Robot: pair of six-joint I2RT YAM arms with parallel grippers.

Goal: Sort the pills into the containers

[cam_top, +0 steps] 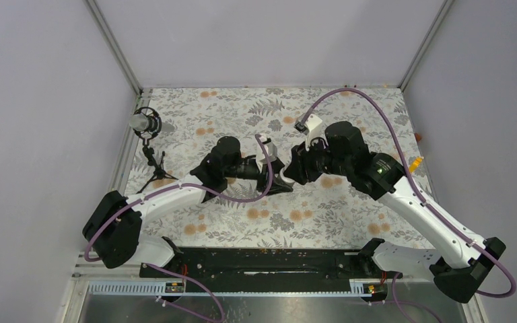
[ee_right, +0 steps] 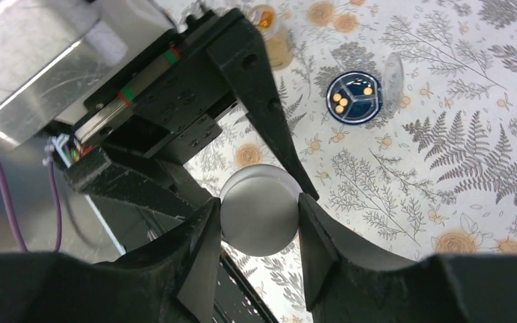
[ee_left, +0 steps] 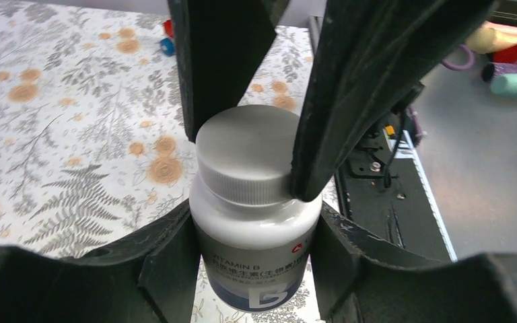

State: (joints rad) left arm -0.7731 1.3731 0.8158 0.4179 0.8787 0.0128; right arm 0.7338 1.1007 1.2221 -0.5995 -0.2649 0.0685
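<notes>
Worktop [cam_top: 323,215]: we hold the work above its middle.
Left gripper [ee_left: 249,232]: clamped round the body of the white bottle [ee_left: 256,269].
Right gripper [ee_right: 259,208]: closed on the white cap [ee_left: 246,155]; the bottle's long axis points straight at it.
Pills [ee_right: 340,101]: orange, in the round dish [ee_right: 354,122].

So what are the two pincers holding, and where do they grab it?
The left pincer grips a white bottle around its body. The right pincer pinches the bottle's cap by its sides.
</notes>
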